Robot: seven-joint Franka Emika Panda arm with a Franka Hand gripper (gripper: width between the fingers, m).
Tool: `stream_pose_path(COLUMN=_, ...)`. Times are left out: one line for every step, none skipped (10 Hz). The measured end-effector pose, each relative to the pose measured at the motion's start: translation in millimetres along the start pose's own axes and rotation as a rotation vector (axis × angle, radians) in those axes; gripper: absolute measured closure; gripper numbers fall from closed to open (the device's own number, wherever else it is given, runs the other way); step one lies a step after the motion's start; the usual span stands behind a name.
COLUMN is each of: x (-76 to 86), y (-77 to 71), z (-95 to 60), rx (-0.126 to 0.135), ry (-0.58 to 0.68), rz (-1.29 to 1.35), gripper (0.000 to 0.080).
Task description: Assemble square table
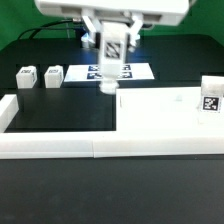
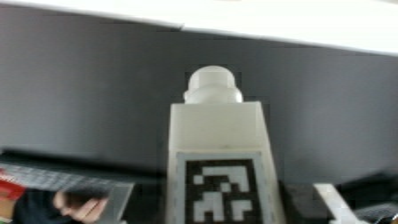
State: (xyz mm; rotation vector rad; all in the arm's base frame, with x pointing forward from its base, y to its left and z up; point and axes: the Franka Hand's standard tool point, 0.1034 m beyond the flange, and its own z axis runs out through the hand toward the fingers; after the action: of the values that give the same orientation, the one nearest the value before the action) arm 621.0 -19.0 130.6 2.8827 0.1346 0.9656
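Exterior view: the fingers [image 1: 113,45] grip 1 leg [image 1: 112,62] upright above the slab [image 1: 165,112], with its peg [image 2: 214,80] pointing down, probably so it can enter a corner hole. The slab lies on the table [image 1: 60,205] against the rail [image 1: 60,148], likely to brace it. 2 spare legs [image 1: 27,77] wait at the exterior view's left. Another leg [image 1: 208,97] stands at its right.

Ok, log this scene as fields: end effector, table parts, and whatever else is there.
end effector: shut on a leg, held upright
slab: flat, exterior view's right
left legs: two, loose, exterior view's left
right leg: standing near the slab's right end
marker board: behind the held leg
rail: along the front
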Motion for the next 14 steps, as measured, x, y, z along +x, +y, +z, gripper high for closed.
stream_pose_path(x=-3.4, y=-6.5, z=2.6, rx=0.031, ry=-0.019, rz=-0.017, gripper=0.0509)
stream_pose_path(x=-4.5, y=-20.6, z=1.8, rx=0.064, ry=-0.038, rz=-0.017, gripper=0.0509)
stream_pose_path(x=-1.6, y=-30.0, z=-3.5, rx=0.085, ry=-0.061, rz=-0.019, gripper=0.0509)
stream_pose_path(x=-1.1, y=-27.4, z=-3.6, rx=0.08, ry=-0.053, rz=-0.021, gripper=0.0509)
stream_pose_path(x=-3.5, y=-27.5, z=-2.0, rx=0.08, ry=-0.058, rz=-0.021, gripper=0.0509)
stream_pose_path(x=-3.9, y=-26.7, z=-2.1, rx=0.08, ry=-0.06, rz=-0.02, gripper=0.0509)
stream_pose_path(x=-21.4, y=-8.2, z=-0.8, rx=0.103, ry=-0.164, rz=0.004, gripper=0.0509)
stream_pose_path(x=-28.1, y=-0.3, z=-1.2, rx=0.137, ry=-0.214, rz=0.037, gripper=0.0509)
stream_pose_path(x=-35.8, y=-0.2, z=4.9, rx=0.182, ry=-0.255, rz=0.036, gripper=0.0509)
stream_pose_path(x=-35.4, y=-3.0, z=11.6, rx=0.201, ry=-0.256, rz=0.053, gripper=0.0509)
stream_pose_path(x=-31.4, y=-12.0, z=14.1, rx=0.2, ry=-0.236, rz=0.065, gripper=0.0509)
stream_pose_path(x=-25.2, y=-22.7, z=13.5, rx=0.196, ry=-0.215, rz=0.072, gripper=0.0509)
stream_pose_path(x=-20.3, y=-28.7, z=12.8, rx=0.189, ry=-0.195, rz=0.072, gripper=0.0509)
stream_pose_path(x=-14.0, y=-32.4, z=12.3, rx=0.174, ry=-0.165, rz=0.072, gripper=0.0509)
